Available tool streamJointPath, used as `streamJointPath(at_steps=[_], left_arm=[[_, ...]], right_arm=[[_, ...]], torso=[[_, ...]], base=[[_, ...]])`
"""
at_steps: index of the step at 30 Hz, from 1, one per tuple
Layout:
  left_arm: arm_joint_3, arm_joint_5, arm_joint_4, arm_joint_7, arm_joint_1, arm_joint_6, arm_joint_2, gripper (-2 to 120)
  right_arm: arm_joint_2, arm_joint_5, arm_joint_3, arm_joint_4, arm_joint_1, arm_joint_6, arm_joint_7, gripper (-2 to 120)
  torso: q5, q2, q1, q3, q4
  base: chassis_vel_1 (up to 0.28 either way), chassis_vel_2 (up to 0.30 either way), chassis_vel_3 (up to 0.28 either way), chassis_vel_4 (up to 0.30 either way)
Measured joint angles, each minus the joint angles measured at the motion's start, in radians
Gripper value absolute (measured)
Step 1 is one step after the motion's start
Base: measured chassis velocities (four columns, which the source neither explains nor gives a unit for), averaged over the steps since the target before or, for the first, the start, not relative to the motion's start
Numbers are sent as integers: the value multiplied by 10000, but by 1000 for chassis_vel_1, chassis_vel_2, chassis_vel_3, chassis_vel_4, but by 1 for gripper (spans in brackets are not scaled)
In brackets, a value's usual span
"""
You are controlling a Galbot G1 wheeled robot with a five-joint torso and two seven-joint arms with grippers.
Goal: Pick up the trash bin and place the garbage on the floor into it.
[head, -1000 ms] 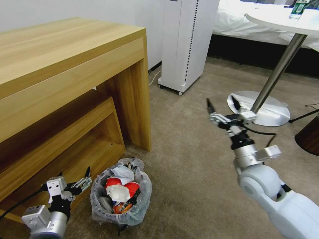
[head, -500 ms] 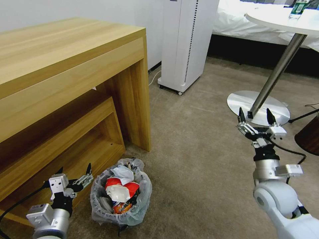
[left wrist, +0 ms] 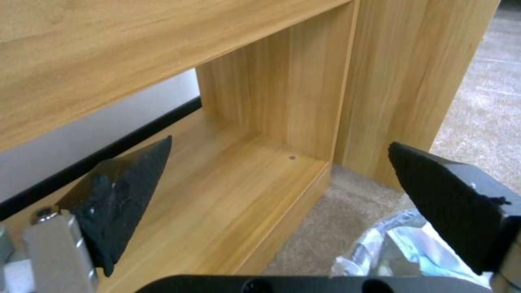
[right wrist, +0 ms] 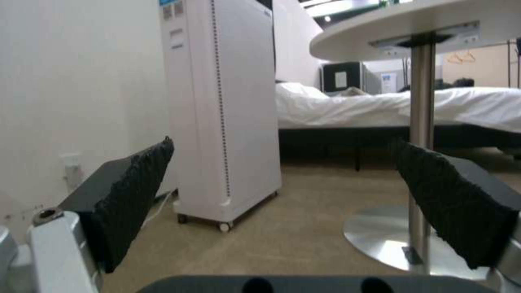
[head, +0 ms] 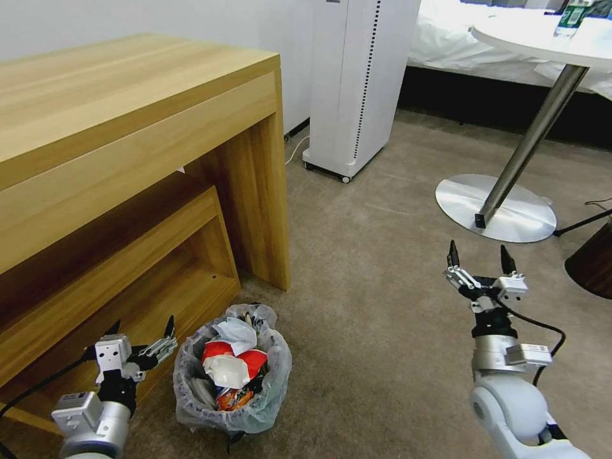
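In the head view the trash bin (head: pixel 233 376) stands on the beige carpet (head: pixel 370 306) beside the foot of the wooden desk (head: pixel 127 159), its clear bag bunched over the rim and crumpled wrappers and paper wads (head: pixel 231 360) heaped inside. The left gripper (head: pixel 141 338) hangs low just beside the bin, fingers spread and holding nothing; the right gripper (head: pixel 479 258) is raised over bare carpet well apart from the bin, fingers likewise spread and empty, with the round table's metal base (head: pixel 497 207) and the white air purifier (head: pixel 357 83) farther off. No loose litter lies on the carpet visible here, so the collecting looks finished or nearly so, though the right arm is still moving. The left wrist view looks past its parted fingertips (left wrist: pixel 125 195) into the desk's lower shelf (left wrist: pixel 233 183), with a corner of the bin's bag (left wrist: pixel 401 244) at the edge. The right wrist view looks between its parted pads (right wrist: pixel 136 195) toward the purifier, the table post and a bed (right wrist: pixel 380 106). Any next move would call for finding remaining litter elsewhere, since none is in sight.
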Motion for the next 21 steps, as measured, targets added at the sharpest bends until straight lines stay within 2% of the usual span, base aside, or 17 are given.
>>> streamJointPath(at_steps=[7,21], left_arm=[[33,-260,143,47,-246,28,317,100],[112,-352,178,91,-350,220,386,100]], right_arm=[[353,-221,3,-13,-128,-46,-77,100],[440,-587,12,-20,-244,-157,-94,100]], torso=[[0,0,0,0,-1],[2,0,0,0,0]], base=[[0,0,0,0],[0,0,0,0]])
